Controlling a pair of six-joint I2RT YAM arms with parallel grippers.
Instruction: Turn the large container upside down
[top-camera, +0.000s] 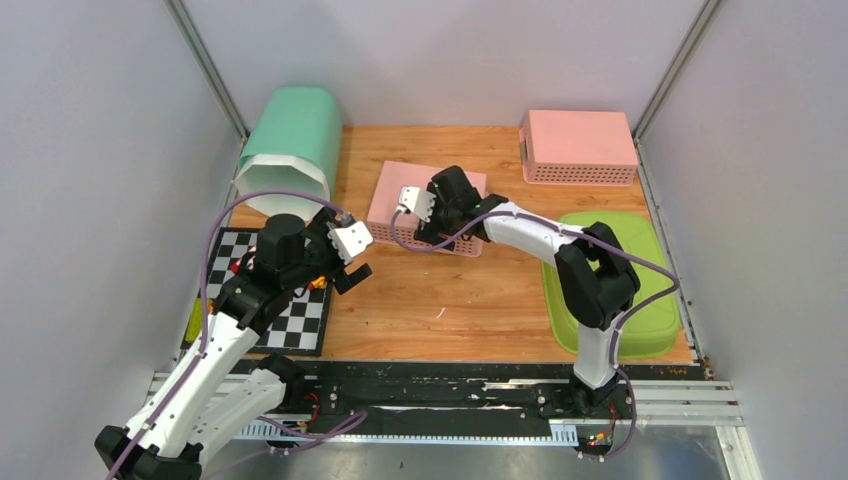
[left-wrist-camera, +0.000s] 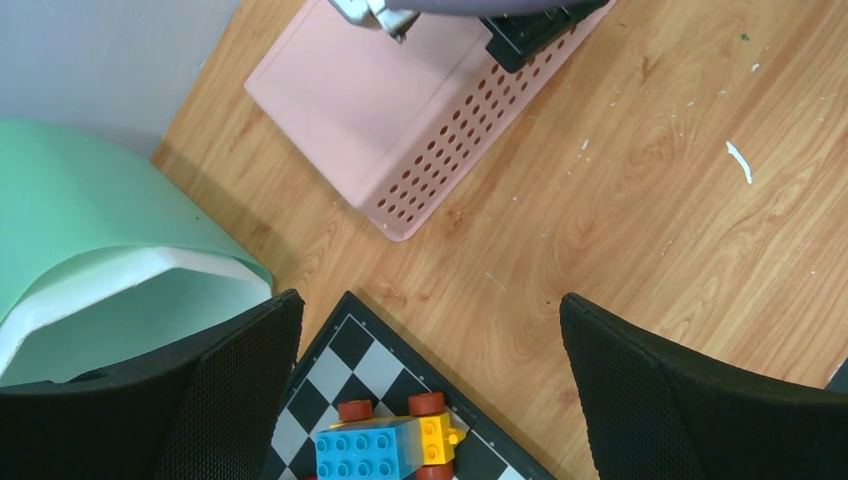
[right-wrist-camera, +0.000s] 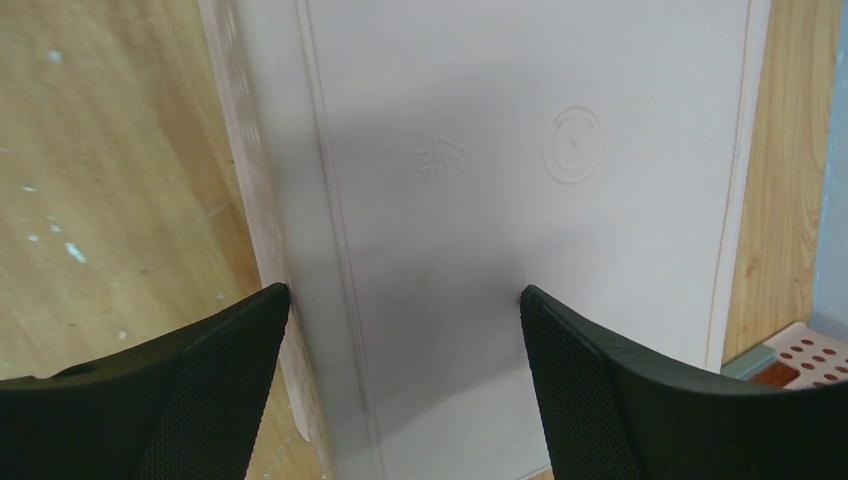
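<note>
A pink perforated container (top-camera: 400, 195) lies bottom up in the middle of the table, its flat base with moulded marks (right-wrist-camera: 520, 150) facing up. My right gripper (top-camera: 432, 235) hovers at its near edge. The jaws stand open in the right wrist view (right-wrist-camera: 405, 300), one finger beside the side wall and the other over the base, holding nothing. My left gripper (top-camera: 355, 275) is open and empty above the corner of the chessboard (left-wrist-camera: 370, 360), short of the container (left-wrist-camera: 360, 100).
A green bin (top-camera: 290, 140) lies on its side at the back left. A second pink basket (top-camera: 578, 140) sits bottom up at the back right. A green tray (top-camera: 640, 300) lies on the right. A toy block car (left-wrist-camera: 385, 450) rests on the chessboard (top-camera: 300, 320).
</note>
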